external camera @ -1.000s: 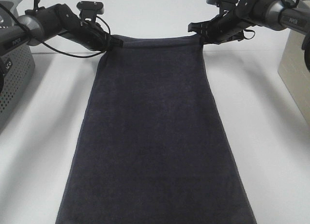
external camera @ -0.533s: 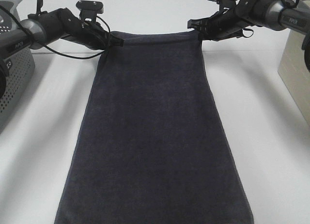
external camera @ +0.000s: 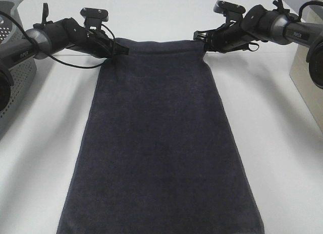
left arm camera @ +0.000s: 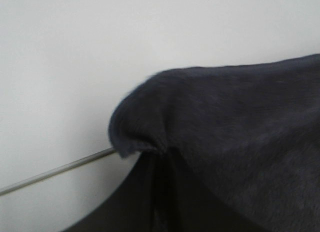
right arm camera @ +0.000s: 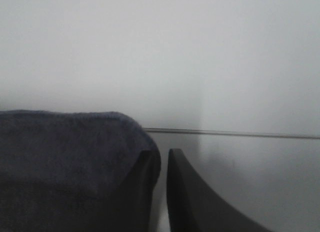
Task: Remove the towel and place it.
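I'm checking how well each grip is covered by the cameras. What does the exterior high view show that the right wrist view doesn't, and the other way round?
Only the exterior high view shows the whole towel stretched over the white table, both arms, the left gripper at its far left corner, and the perforated grey basket. Only the right wrist view shows the dark fingers close up, nearly together, with cloth bunched against one. Both show the right gripper at the towel's far right corner.

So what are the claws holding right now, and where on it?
The towel: left claw grips one far corner, right claw the other far corner.
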